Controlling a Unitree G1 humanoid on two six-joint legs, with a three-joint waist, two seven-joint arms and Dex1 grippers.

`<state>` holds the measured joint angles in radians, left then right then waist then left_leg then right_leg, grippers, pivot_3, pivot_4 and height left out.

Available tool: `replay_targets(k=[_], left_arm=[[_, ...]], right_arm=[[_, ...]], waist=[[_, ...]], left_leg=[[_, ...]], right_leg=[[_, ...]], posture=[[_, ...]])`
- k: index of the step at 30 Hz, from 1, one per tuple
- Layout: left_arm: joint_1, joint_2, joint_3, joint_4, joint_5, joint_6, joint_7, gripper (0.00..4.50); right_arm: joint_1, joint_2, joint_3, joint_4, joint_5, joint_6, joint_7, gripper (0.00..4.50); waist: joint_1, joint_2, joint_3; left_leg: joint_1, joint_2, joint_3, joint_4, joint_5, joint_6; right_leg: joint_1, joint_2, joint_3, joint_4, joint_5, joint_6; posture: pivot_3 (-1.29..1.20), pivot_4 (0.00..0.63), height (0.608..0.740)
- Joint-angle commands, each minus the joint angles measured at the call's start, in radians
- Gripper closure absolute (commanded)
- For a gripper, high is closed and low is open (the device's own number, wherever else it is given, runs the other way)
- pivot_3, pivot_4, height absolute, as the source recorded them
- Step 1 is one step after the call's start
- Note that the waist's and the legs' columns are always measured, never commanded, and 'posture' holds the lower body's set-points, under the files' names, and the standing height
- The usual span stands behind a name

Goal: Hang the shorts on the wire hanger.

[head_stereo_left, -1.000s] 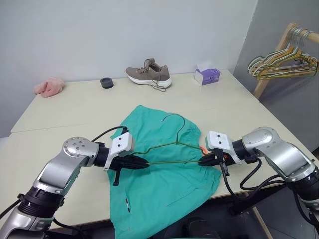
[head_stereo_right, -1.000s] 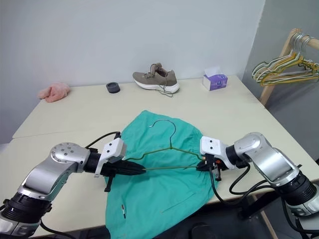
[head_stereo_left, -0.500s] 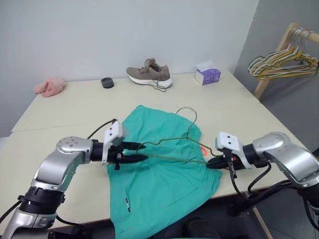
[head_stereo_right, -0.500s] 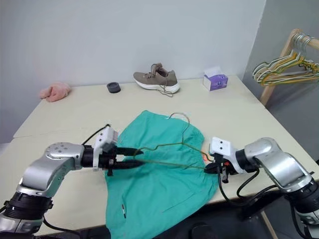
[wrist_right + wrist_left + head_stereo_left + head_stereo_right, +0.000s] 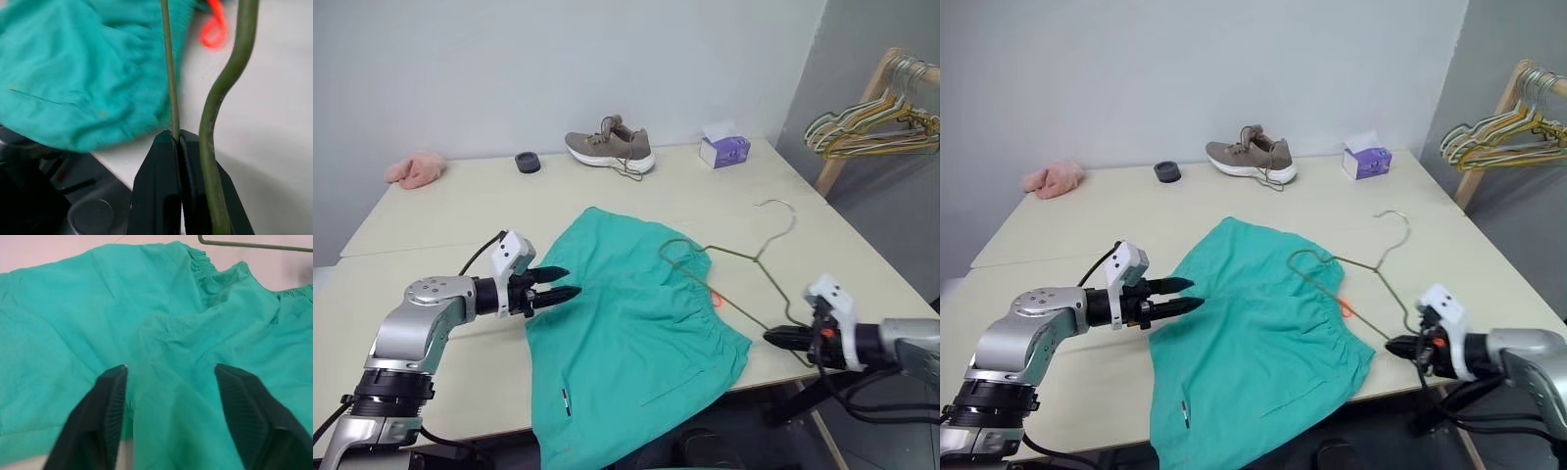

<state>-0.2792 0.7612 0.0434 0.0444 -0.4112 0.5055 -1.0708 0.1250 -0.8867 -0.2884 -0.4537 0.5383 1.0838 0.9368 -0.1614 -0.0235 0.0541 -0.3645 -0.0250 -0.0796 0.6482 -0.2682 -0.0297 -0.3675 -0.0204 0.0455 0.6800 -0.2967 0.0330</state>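
The teal shorts [image 5: 626,333] lie spread on the table [image 5: 440,211], their lower part hanging over the front edge. An orange loop [image 5: 215,29] shows at the waistband. The thin olive wire hanger [image 5: 1337,260] lies to their right, its hook [image 5: 781,209] pointing to the back and its left corner over the waistband. My right gripper [image 5: 770,337] is shut on the hanger's near corner at the table's front right. At the shorts' left edge my left gripper [image 5: 570,283] stands open, its fingers [image 5: 110,406] well above the fabric with nothing between them.
Along the table's back stand a brown shoe [image 5: 609,149], a purple tissue box [image 5: 722,150], a black round object [image 5: 527,162] and a pink cloth [image 5: 414,168]. A wooden rack with a bunch of hangers [image 5: 871,122] stands off the table at the right.
My left gripper has opened, let go of the hanger and drawn back to the left. My right gripper has pulled the hanger to the right, mostly off the shorts.
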Motion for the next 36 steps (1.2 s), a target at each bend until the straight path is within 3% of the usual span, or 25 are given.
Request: replay_targets(k=[1, 9, 20, 36], left_arm=[[-0.021, -0.001, -0.005, -0.022, 0.021, -0.036, 0.006, 0.58], [-0.049, -0.003, -0.030, -0.032, 0.036, -0.040, -0.010, 0.58], [-0.045, -0.001, -0.033, -0.070, 0.042, -0.040, -0.009, 0.58], [-0.024, -0.001, -0.026, -0.071, 0.046, -0.061, -0.005, 0.58]], right_arm=[[0.051, -0.012, -0.075, -0.025, 0.025, -0.002, -0.009, 4.50], [0.121, 0.002, -0.057, -0.004, 0.033, 0.014, -0.047, 4.50], [-0.011, 0.009, 0.037, 0.036, 0.059, 0.069, -0.103, 4.50], [0.040, 0.003, 0.009, 0.206, 0.063, -0.018, -0.070, 4.50]], waist=[[-0.003, 0.000, 0.000], [-0.021, 0.001, -0.004], [-0.032, 0.001, -0.004], [-0.029, 0.000, -0.005]], left_leg=[[0.000, 0.000, 0.000, 0.000, 0.000, 0.000], [0.001, 0.001, 0.003, 0.001, 0.000, 0.000], [0.001, 0.001, 0.002, 0.001, 0.000, 0.000], [0.000, 0.001, 0.002, 0.001, 0.000, 0.000]], right_leg=[[0.000, 0.000, 0.000, 0.000, 0.000, 0.000], [0.000, 0.002, 0.001, 0.000, 0.001, 0.001], [0.000, 0.002, 0.002, 0.000, 0.001, 0.001], [0.000, 0.002, 0.002, 0.000, 0.001, 0.001]], posture=[[-0.26, 0.000, 0.740], [-0.26, 0.000, 0.740], [-0.23, 0.000, 0.740], [-0.23, 0.000, 0.740]])
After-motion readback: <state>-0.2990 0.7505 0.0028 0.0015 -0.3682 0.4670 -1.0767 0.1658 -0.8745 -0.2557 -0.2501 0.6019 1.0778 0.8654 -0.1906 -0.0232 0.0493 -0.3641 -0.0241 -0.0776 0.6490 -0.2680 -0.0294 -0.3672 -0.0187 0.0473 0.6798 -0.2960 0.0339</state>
